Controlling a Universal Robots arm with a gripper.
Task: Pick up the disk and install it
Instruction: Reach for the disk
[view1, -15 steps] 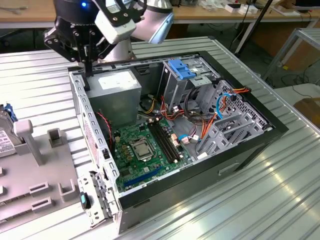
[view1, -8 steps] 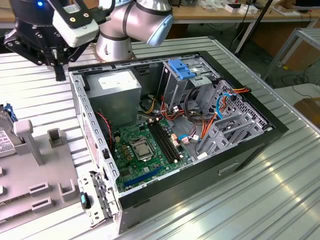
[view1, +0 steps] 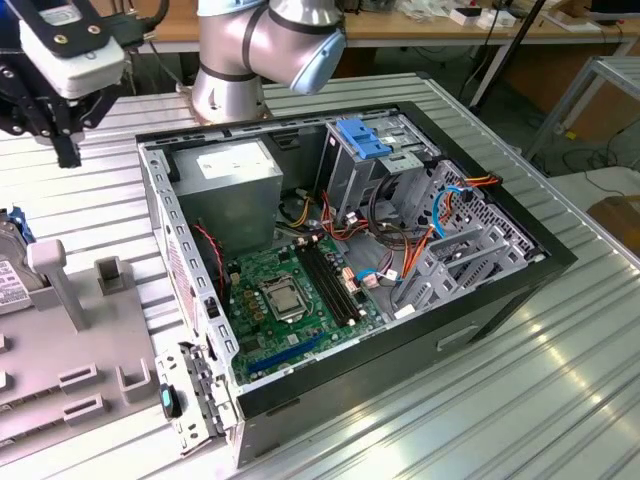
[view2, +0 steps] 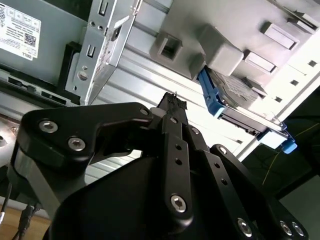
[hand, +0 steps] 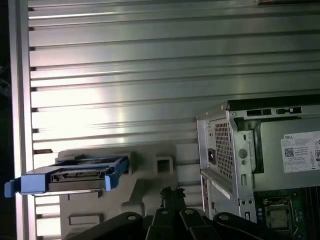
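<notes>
Disk (hand: 70, 176) on grey stand (hand: 150, 167), apart from end effector (hand: 172, 191).

The disk (view1: 8, 278) is running off the exterior view's left edge, with a grey post (view1: 52, 275) covering part of it. The claw (view1: 67, 155) is being cropped at that view's top. The computer case (hand: 235, 150) is running past the first wrist view's edge.

This is a robotics lab or workshop. A silver-and-blue jointed robot arm (view1: 275, 45) stands on a ribbed aluminium-profile table (view1: 520, 400) beside an opened black desktop computer case (view1: 400, 345). Wooden workbenches (view1: 420, 28) with cables line the far side.
</notes>
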